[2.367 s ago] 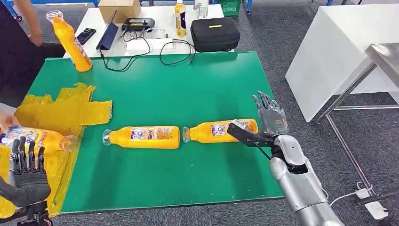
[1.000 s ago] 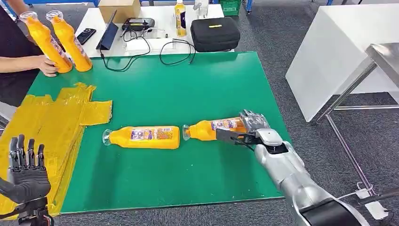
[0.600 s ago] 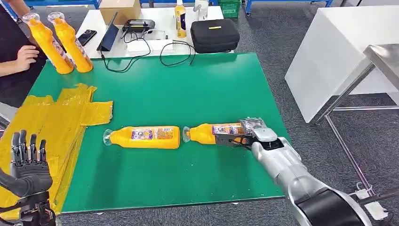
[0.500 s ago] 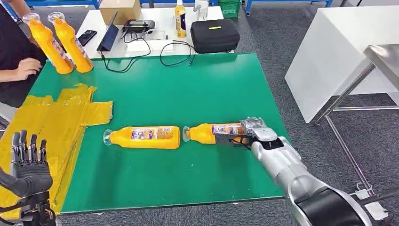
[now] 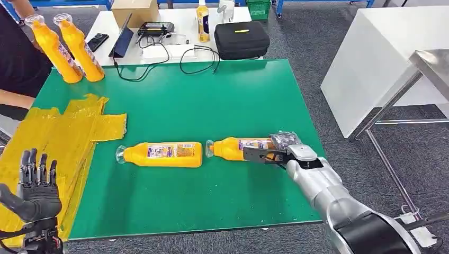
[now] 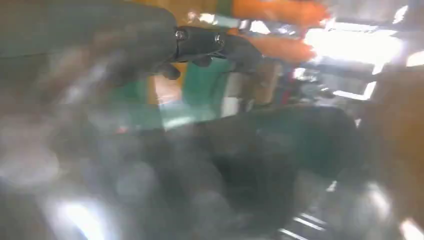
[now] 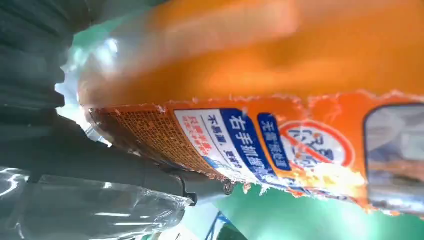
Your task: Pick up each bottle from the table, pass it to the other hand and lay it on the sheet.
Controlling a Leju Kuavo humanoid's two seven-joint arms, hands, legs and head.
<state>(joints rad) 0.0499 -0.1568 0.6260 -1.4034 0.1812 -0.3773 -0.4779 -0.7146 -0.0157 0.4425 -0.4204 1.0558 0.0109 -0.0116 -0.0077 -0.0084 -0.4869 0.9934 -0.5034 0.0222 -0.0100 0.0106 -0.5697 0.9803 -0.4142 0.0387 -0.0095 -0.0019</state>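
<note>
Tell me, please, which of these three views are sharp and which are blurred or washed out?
Head view: sharp and evenly lit, the right hand on the right-hand lying bottle reads clearly. Left wrist view: heavily blurred, with blown-out glare near one corner; the left hand shows only as dark shapes. Right wrist view: the bottle label is legible, the orange body beyond it smeared.

Two bottles end-to-end right of sheet

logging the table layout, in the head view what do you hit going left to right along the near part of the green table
left hand → yellow sheet → lying bottle → second lying bottle, gripped at its base end by the right hand
</note>
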